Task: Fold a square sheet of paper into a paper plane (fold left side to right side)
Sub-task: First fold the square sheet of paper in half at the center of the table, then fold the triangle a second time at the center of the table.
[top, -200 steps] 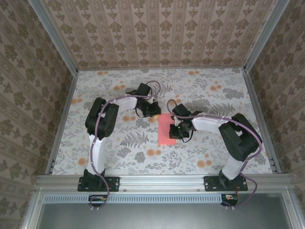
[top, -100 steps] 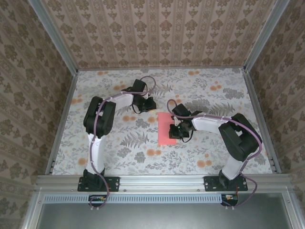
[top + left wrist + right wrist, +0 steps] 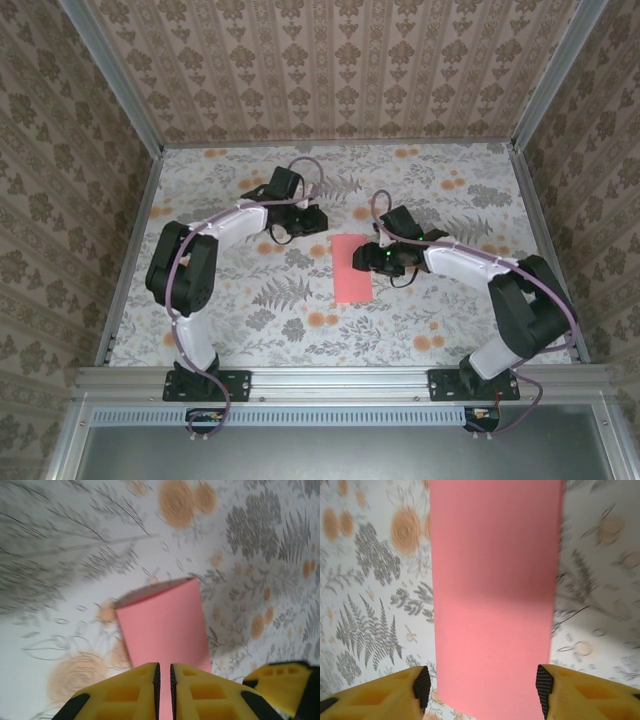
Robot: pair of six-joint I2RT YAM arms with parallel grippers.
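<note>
The salmon-pink paper (image 3: 351, 268) lies flat on the flowered table as a tall narrow rectangle, folded in half. My left gripper (image 3: 316, 222) hovers just beyond its far left corner. In the left wrist view that gripper (image 3: 163, 666) is shut with nothing held, and the paper (image 3: 162, 625) lies beneath it. My right gripper (image 3: 369, 257) is at the paper's right edge. In the right wrist view it (image 3: 481, 682) stands open, its jaws spread about as wide as the paper (image 3: 492, 595) under them.
The patterned tablecloth (image 3: 250, 300) covers the floor between wallpapered walls (image 3: 340, 70). A metal rail (image 3: 340, 380) runs along the near edge by the arm bases. A yellow finger of the right gripper (image 3: 282, 677) shows at the lower right of the left wrist view.
The left arm has swung outward to the left, its gripper drawing back slightly from the paper. The right gripper has lifted and moved toward the back, still over the paper's right part. The paper stays put.
</note>
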